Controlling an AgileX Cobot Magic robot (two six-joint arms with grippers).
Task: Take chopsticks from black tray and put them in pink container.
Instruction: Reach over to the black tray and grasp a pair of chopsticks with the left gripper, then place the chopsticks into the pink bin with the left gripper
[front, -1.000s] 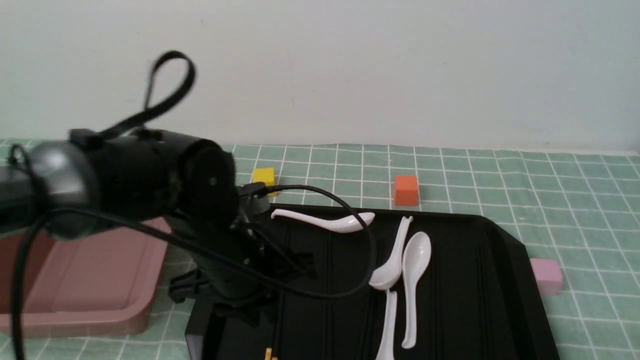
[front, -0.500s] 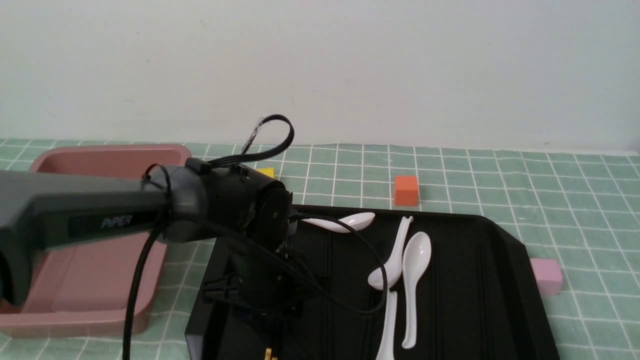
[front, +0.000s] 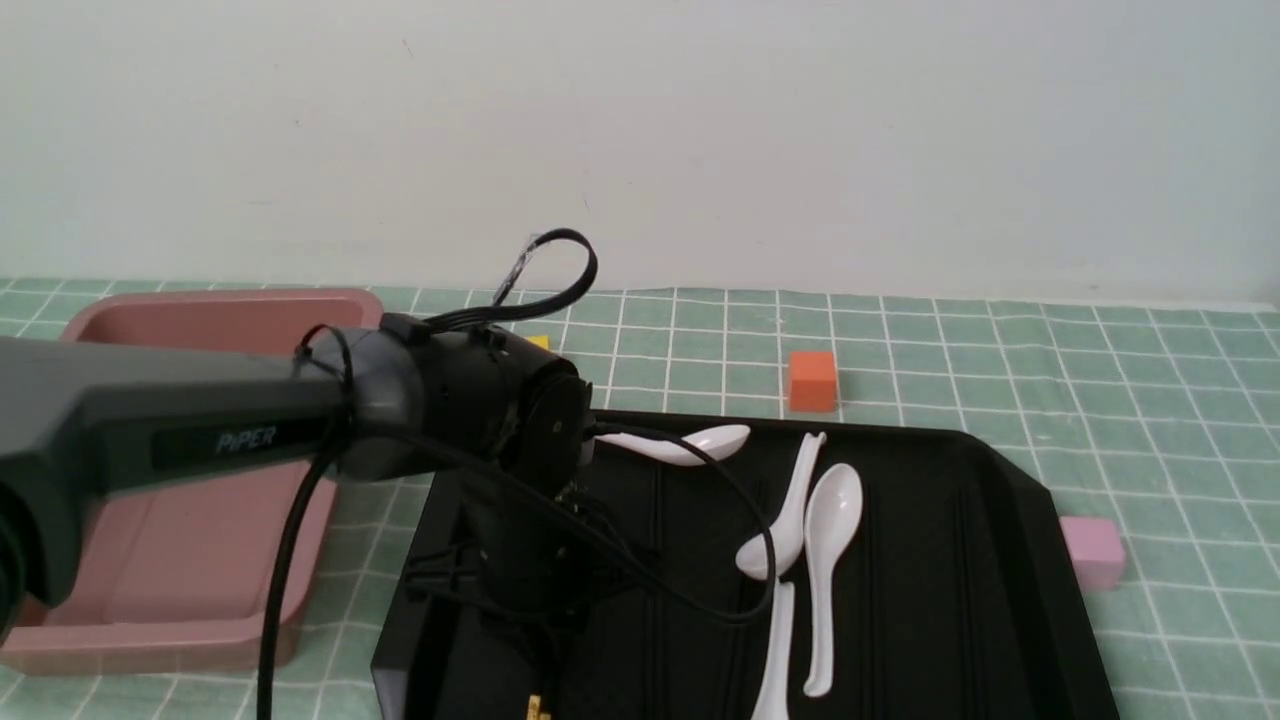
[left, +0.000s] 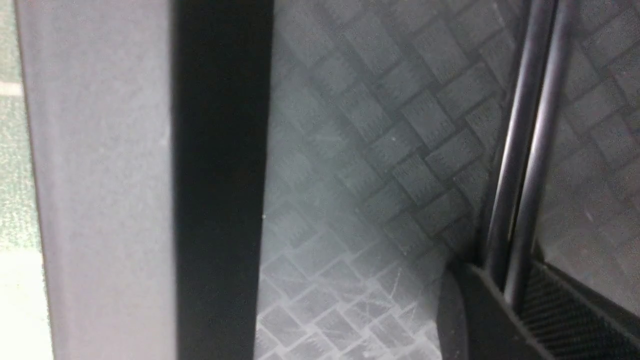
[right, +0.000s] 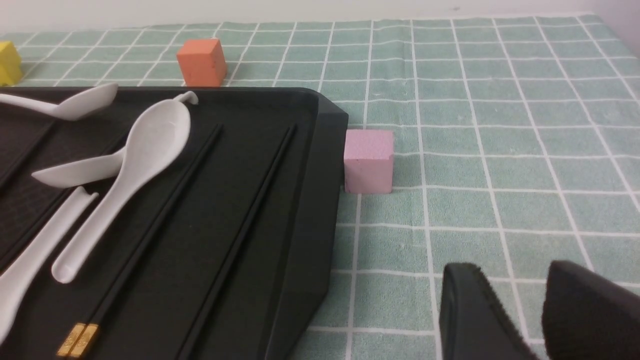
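Left jaws (left: 512, 282): narrow, closed around both chopsticks (left: 532, 150).
Right jaws (right: 517, 280): standing apart, with gap between.
Chopsticks: inside black tray (front: 930, 620), gold ends at bottom of front view, left of centre.
Pink container (front: 170, 560): at left of frame.

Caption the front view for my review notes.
Left gripper at a pair of chopsticks in the black tray, beside the pink container.

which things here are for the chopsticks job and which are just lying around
For the job:
- chopsticks
- black tray
- pink container
- left gripper, down at the chopsticks

Just lying around:
- four white spoons
- orange block
- yellow block
- pale-pink block
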